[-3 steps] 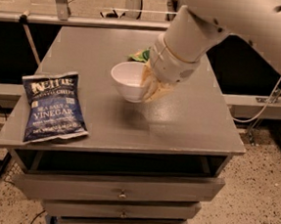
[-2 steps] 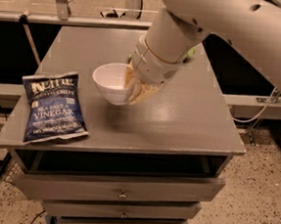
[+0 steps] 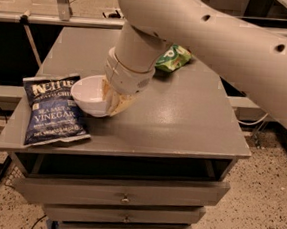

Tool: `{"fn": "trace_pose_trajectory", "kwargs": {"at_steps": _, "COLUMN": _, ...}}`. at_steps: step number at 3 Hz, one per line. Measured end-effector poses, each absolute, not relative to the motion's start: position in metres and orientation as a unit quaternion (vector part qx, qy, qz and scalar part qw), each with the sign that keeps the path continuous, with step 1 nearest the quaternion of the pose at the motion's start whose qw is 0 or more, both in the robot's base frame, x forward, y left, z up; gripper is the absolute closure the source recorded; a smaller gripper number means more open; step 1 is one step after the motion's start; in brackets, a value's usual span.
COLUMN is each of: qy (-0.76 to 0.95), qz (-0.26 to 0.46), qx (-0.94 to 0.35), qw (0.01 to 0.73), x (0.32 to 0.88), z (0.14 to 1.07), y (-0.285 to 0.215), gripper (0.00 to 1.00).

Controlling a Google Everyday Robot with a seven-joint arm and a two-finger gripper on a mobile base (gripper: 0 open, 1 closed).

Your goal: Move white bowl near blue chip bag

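One white bowl (image 3: 89,94), its inside seen plain white, is held at its 3 o'clock rim by the clamped gripper (image 3: 111,103), at 2 o'clock of and just beside one blue chip bag (image 3: 53,111), with one green chip bag (image 3: 174,58) noted well apart at the bowl's 1 o'clock and bare tabletop (image 3: 188,118) running from 3 to 5 o'clock out to the edges.

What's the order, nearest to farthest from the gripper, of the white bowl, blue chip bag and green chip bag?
The gripper hangs left of centre.
1. white bowl, in its jaws.
2. blue chip bag, front left, beside the bowl.
3. green chip bag, far back, right.
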State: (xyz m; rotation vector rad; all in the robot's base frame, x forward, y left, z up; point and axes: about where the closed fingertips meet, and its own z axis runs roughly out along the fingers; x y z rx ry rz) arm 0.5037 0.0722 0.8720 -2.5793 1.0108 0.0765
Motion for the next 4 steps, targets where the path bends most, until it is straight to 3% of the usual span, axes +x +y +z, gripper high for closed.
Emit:
{"fn": "trace_pose_trajectory", "kwargs": {"at_steps": 2, "qy": 0.357, "qz": 0.02, "qx": -0.918, "qw": 0.172, "x": 0.5108, "z": 0.8576, "y": 0.0794, "gripper": 1.0}}
{"fn": "trace_pose_trajectory", "kwargs": {"at_steps": 4, "qy": 0.355, "qz": 0.019, "qx": -0.919, "qw": 0.172, "x": 0.5094, "z": 0.8576, "y": 0.0806, "gripper": 0.61}}
